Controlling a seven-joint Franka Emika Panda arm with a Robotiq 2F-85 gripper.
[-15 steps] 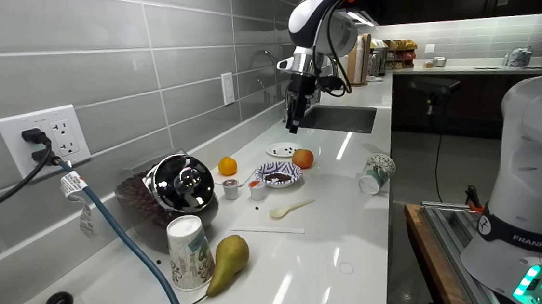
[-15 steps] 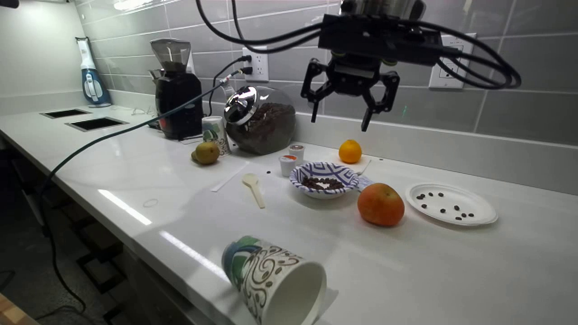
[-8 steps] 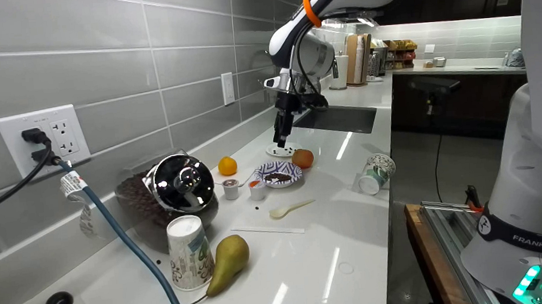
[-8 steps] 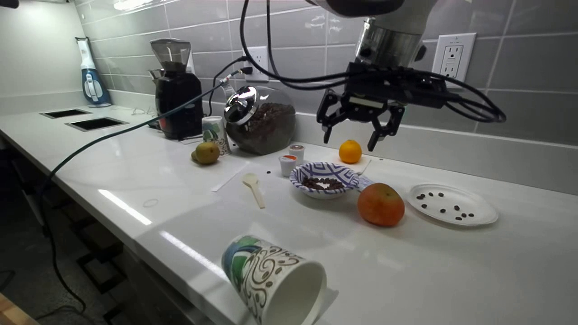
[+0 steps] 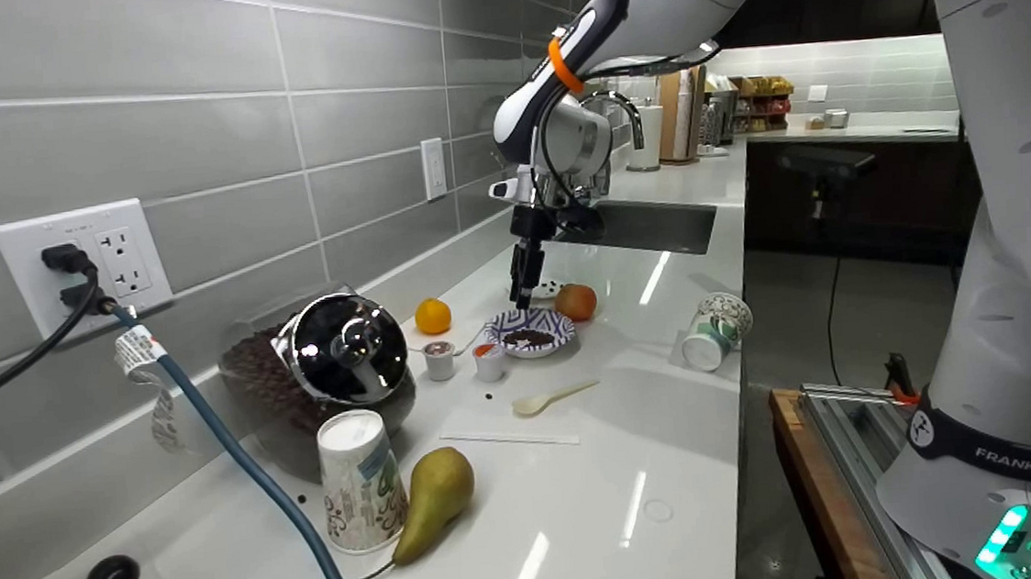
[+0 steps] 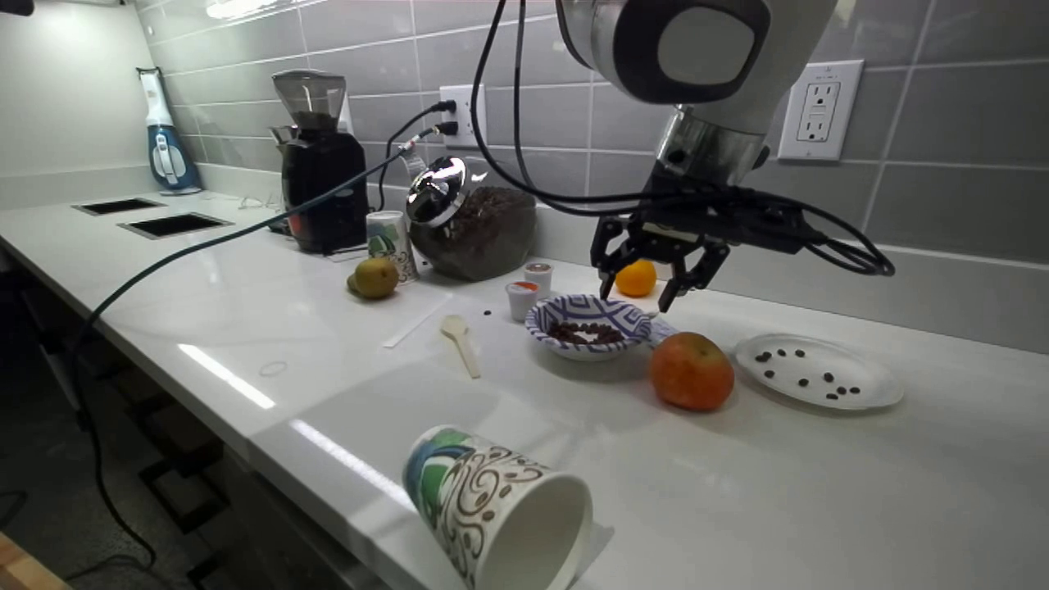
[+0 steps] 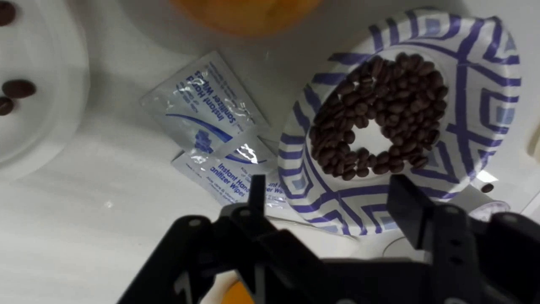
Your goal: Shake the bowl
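The bowl (image 6: 583, 306) is white with a blue-purple pattern and sits upright on the counter. It also shows in an exterior view (image 5: 555, 322) and in the wrist view (image 7: 481, 97). Dark coffee beans (image 7: 405, 105) lie in it around a bare white spot. My gripper (image 6: 635, 298) points down at the bowl's wall-side rim, beside the apple. It also shows in an exterior view (image 5: 523, 302). In the wrist view the fingers (image 7: 327, 185) are apart with nothing gripped; the near rim shows between and beyond them. I cannot tell whether a fingertip touches the rim.
An apple (image 6: 691, 372) stands close beside the bowl, an orange (image 6: 629, 280) behind the gripper. Wipe packets (image 7: 206, 105) lie beside the bowl. Two pods (image 6: 522, 301), a spoon (image 6: 464, 349), a plate with beans (image 6: 873, 375), and a tipped paper cup (image 6: 483, 500) are around.
My gripper has come down and toward the bowl, from high above the counter to the bowl's rim. It is still open but closing. The bowl and other objects have not moved.
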